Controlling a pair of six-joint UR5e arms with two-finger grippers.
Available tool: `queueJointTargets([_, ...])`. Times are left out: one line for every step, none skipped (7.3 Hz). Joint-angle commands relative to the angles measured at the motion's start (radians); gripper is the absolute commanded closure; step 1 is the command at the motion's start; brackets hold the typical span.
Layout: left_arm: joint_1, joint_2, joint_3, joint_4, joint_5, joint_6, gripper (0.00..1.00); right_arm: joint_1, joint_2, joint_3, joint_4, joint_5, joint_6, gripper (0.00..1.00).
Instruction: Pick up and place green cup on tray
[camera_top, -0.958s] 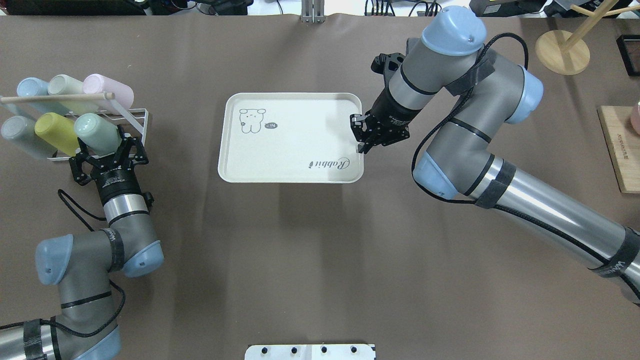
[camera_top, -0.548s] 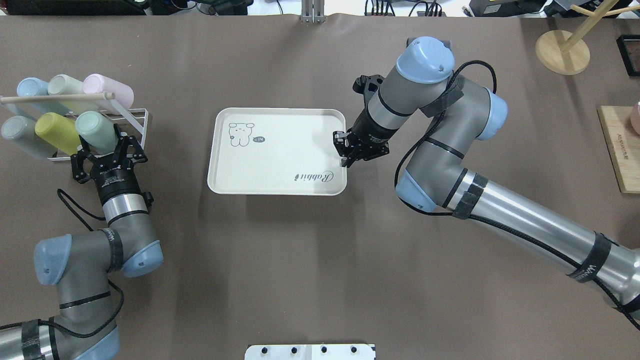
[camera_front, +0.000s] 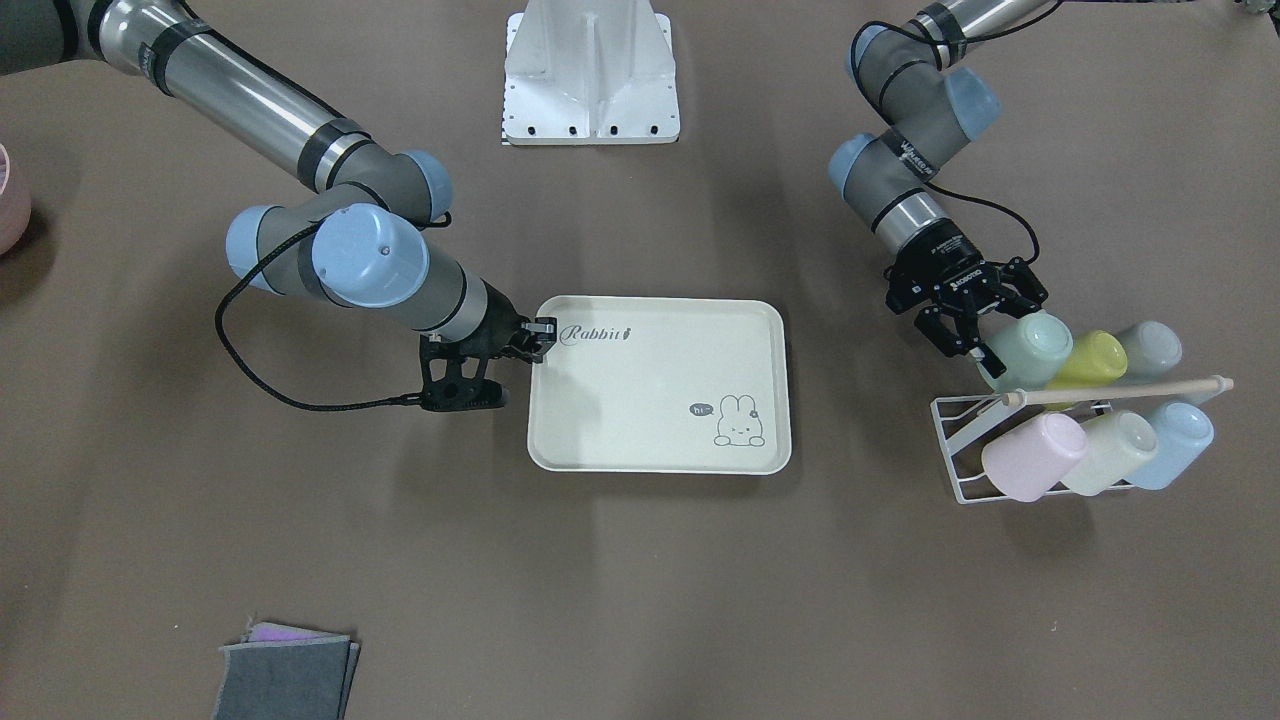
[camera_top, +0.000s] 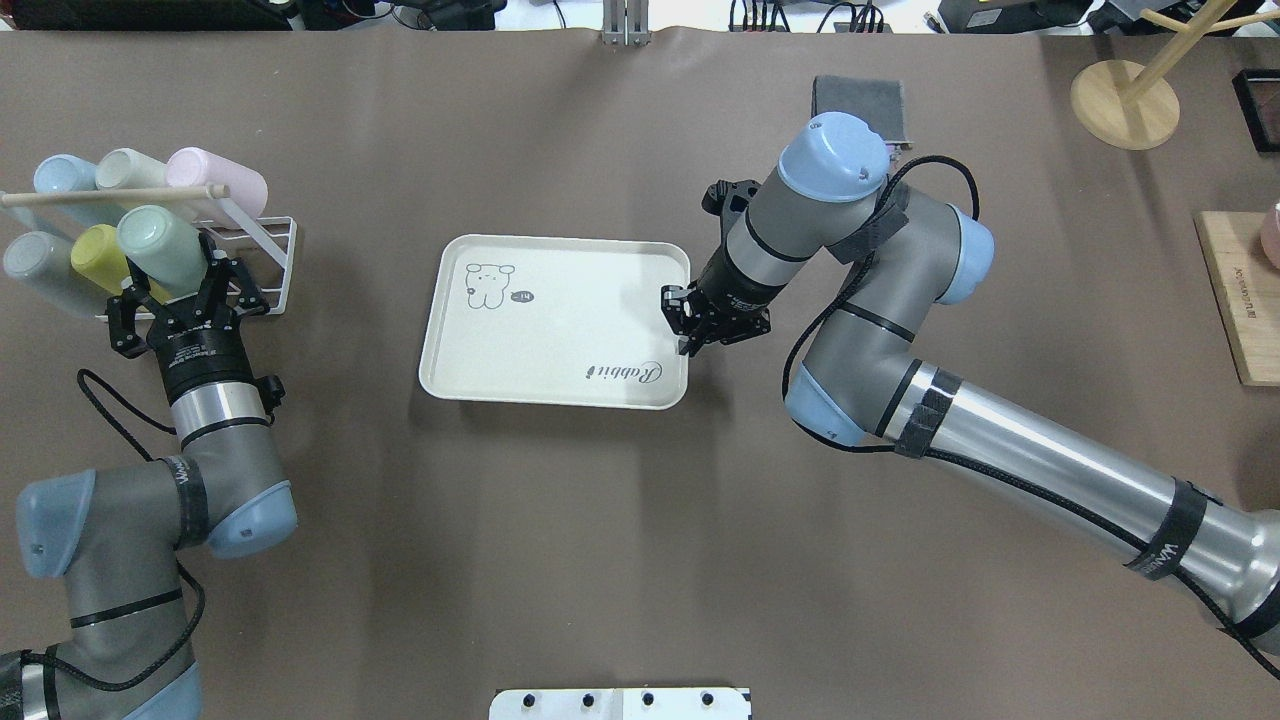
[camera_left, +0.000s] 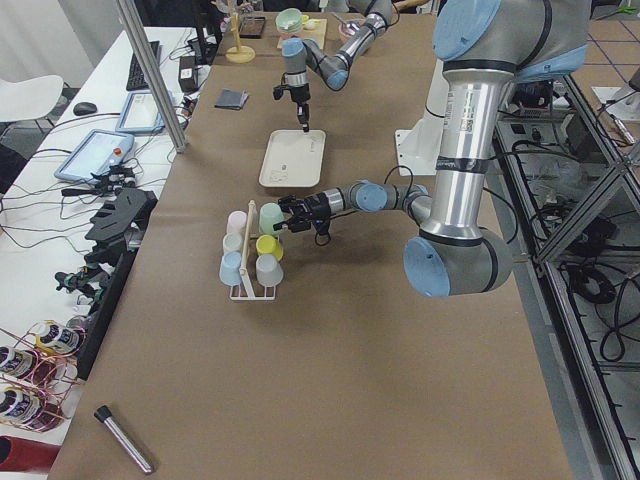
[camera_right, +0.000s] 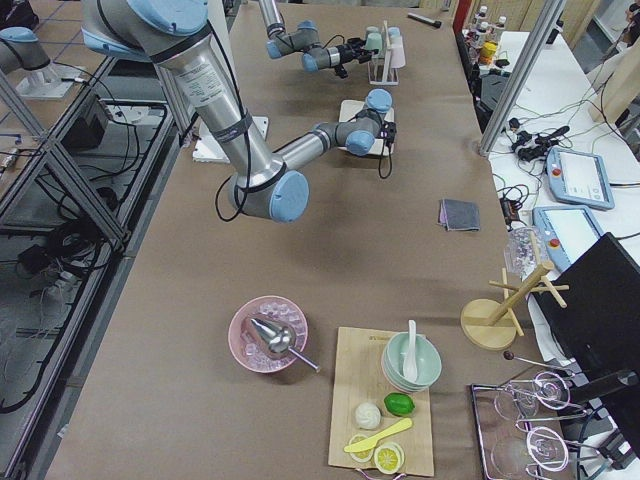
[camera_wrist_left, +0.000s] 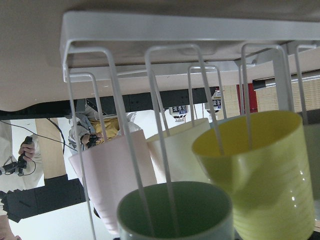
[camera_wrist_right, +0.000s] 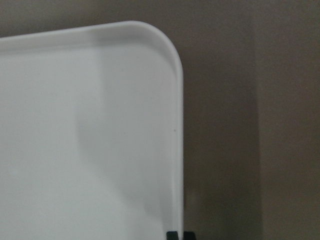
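The mint-green cup (camera_top: 158, 243) lies tilted over the front row of a white wire rack (camera_top: 285, 270), partly covering the lime cup (camera_top: 88, 258). My left gripper (camera_top: 176, 284) straddles its mouth end and is shut on it; the left wrist view shows the cup's rim (camera_wrist_left: 175, 210) close up with a rack peg inside. In the front-facing view the cup (camera_front: 1030, 345) sits just beyond that gripper (camera_front: 965, 348). The cream "Rabbit" tray (camera_top: 560, 300) lies mid-table. My right gripper (camera_top: 688, 338) is shut on its right rim, seen as an edge in the right wrist view (camera_wrist_right: 75, 125).
The rack also holds pink (camera_top: 215, 180), cream (camera_top: 125, 170), blue (camera_top: 60, 175) and grey-blue (camera_top: 35, 270) cups under a wooden rod. A grey cloth (camera_top: 858, 100) lies behind the right arm. A wooden stand (camera_top: 1125, 105) and board (camera_top: 1240, 300) are far right.
My right gripper has lowered the tray, moving it left and toward the robot. My left gripper has moved left with the green cup, which has shifted over the lime cup.
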Motion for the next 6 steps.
queueJointTargets([-0.001, 0.021, -0.062, 0.000, 0.006, 0.000, 0.75, -0.010, -0.003, 0.000, 0.006, -0.004, -0.001, 1.00])
queueJointTargets([-0.001, 0.039, -0.102, 0.000, 0.006, 0.000, 0.75, -0.017, -0.004, 0.002, 0.008, -0.004, -0.004, 1.00])
queueJointTargets([-0.001, 0.065, -0.152, -0.001, 0.007, 0.000, 0.75, -0.020, -0.006, 0.006, 0.008, -0.004, -0.002, 1.00])
queueJointTargets([-0.007, 0.110, -0.240, -0.001, 0.025, 0.002, 0.76, -0.021, -0.004, 0.006, 0.008, -0.002, 0.002, 0.57])
queueJointTargets([-0.007, 0.130, -0.309, -0.007, 0.027, 0.002, 0.77, -0.020, -0.007, 0.012, 0.009, -0.002, 0.003, 0.01])
queueJointTargets([-0.018, 0.147, -0.373, -0.039, 0.027, 0.000, 0.81, -0.015, -0.007, 0.016, 0.008, -0.002, 0.006, 0.00])
